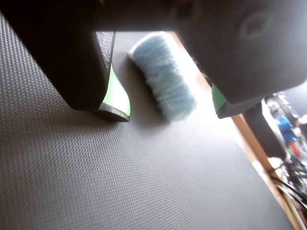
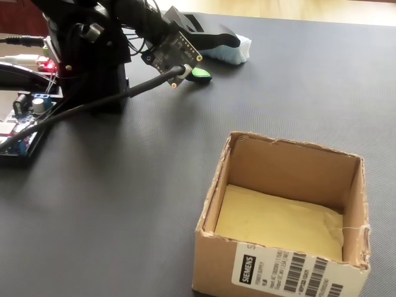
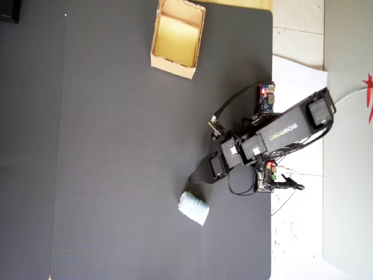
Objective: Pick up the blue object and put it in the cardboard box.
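Note:
The blue object (image 1: 163, 76), a pale blue striped soft roll, lies on the dark mat between my two jaws in the wrist view. My gripper (image 1: 169, 114) is open, its green-padded fingers (image 1: 120, 101) standing either side of the roll with a gap on each side. In the fixed view the gripper (image 2: 216, 59) reaches over the blue object (image 2: 238, 49) at the far end of the mat. The cardboard box (image 2: 278, 275), open-topped with a yellowish inside, stands near the camera. Seen from overhead, the blue object (image 3: 193, 207) lies far from the cardboard box (image 3: 172, 65).
Beside the arm's base (image 2: 93, 62) sit circuit boards (image 2: 21, 120) with cables. The arm (image 3: 280, 128) reaches in from the mat's right edge (image 3: 271, 233) in the overhead view. A wooden table edge (image 1: 254, 143) runs along the right of the wrist view.

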Controlling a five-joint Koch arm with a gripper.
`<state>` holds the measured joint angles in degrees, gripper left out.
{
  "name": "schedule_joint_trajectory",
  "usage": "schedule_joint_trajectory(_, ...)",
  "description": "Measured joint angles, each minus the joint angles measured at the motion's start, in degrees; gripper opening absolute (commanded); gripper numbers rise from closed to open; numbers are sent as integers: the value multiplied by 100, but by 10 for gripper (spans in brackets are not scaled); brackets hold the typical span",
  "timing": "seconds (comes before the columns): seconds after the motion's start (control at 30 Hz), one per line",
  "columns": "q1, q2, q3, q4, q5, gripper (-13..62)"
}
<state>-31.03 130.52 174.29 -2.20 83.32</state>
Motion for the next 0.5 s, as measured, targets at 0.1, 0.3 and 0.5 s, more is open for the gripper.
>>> schedule_joint_trajectory(0.1, -141, -88, -176, 255, -9, 338)
schedule_joint_trajectory(0.3, -396, -668, -976, 853, -9, 337)
schedule_joint_trajectory(0.5, -501, -1002, -1942, 1564, -18, 338)
